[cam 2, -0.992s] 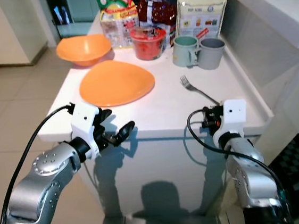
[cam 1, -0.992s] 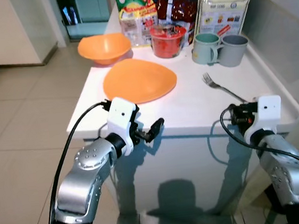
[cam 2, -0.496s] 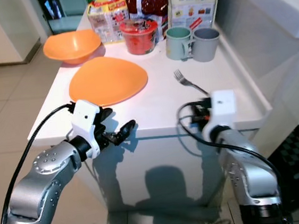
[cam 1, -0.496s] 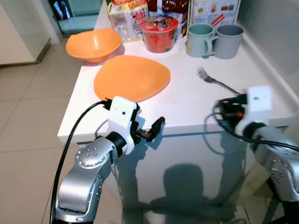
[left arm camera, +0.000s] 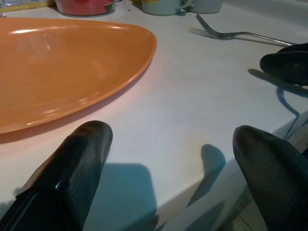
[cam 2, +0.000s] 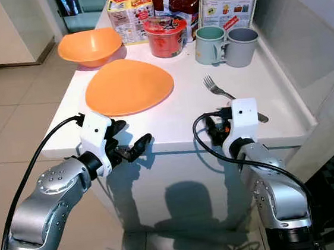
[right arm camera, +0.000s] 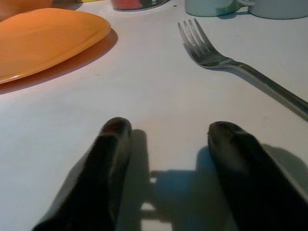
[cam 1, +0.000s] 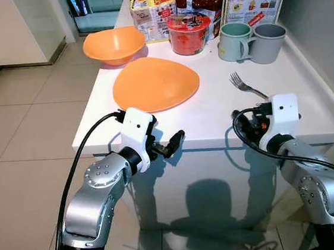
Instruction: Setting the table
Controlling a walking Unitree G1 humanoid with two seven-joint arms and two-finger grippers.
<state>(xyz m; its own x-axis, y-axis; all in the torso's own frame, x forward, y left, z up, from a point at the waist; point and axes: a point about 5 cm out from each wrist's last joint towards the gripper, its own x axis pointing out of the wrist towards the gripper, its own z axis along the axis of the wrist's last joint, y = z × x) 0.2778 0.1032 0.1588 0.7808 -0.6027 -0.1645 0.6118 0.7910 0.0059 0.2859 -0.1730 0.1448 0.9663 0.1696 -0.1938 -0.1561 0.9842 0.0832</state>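
White table (cam 1: 214,117): bare strip lying open along the near edge between orange plate (cam 1: 155,83) and fork (cam 1: 246,86), both grippers' parted fingers facing it, while orange bowl (cam 1: 114,45), red cup (cam 1: 186,33), two mugs (cam 1: 250,36) and food packets (cam 1: 154,10) are crowding the far end.

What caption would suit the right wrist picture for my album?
Open right gripper low over the white table, fork ahead, orange plate beside.
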